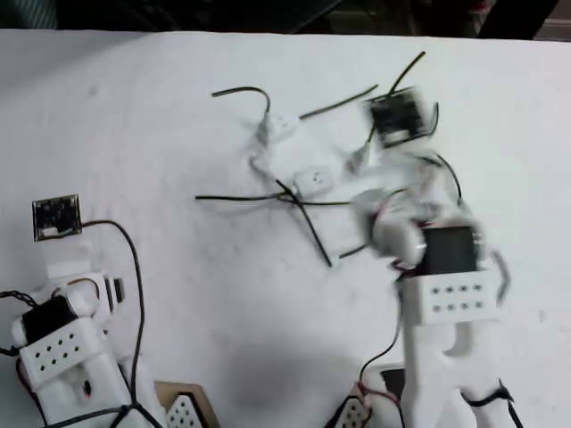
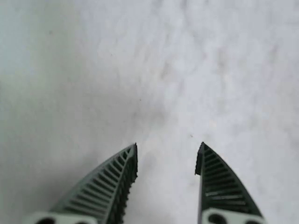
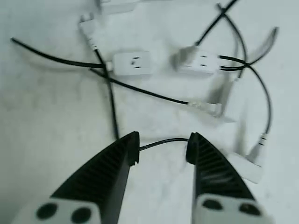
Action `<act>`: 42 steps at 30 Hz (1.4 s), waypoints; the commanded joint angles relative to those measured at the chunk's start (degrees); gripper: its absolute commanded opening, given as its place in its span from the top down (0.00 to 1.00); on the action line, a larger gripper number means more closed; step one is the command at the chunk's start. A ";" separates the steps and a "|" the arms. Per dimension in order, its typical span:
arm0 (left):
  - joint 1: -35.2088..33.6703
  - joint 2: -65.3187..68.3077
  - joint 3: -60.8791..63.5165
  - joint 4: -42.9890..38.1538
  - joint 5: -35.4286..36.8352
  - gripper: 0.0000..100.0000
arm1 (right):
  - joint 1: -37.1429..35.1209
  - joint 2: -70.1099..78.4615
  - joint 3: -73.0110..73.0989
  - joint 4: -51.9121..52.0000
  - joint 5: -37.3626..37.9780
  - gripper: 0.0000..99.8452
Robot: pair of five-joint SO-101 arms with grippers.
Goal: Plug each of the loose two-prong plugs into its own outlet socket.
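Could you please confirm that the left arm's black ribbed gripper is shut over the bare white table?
Not quite: the left arm's black ribbed gripper is open, not shut, its jaws standing apart over the bare white table, as the left wrist view shows.

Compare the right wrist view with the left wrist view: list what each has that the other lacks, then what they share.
Right wrist view: the right end effector, open, above a tangle of black cords and a white outlet socket.
Left wrist view: the left end effector, open, over the white table with nothing between its tips.
Shared: the table surface, and an open, dark, ribbed end effector in the foreground.
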 commanded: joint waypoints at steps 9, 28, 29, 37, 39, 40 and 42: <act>-0.04 -1.01 -0.26 -0.97 -0.44 0.78 | -14.29 20.44 3.08 -11.47 -7.91 0.84; -0.04 -1.01 -0.26 -0.97 -0.44 0.78 | -9.19 45.41 2.81 -30.90 -7.30 0.84; -0.04 -1.01 -0.26 -0.97 -0.44 0.78 | -9.10 45.93 2.81 -31.16 -7.30 0.84; -0.04 -1.01 -0.26 -0.97 -0.44 0.78 | -9.54 47.78 2.73 -31.16 -7.21 0.98; -0.04 -1.01 -0.26 -0.97 -0.44 0.78 | -9.54 46.37 3.08 -30.37 -7.21 0.97; -0.04 -1.01 -0.26 -0.97 -0.44 0.78 | -9.54 45.41 3.08 -29.05 -7.21 0.97; -0.04 -1.01 -0.26 -0.97 -0.44 0.78 | -9.63 42.42 2.90 -25.45 -7.21 0.98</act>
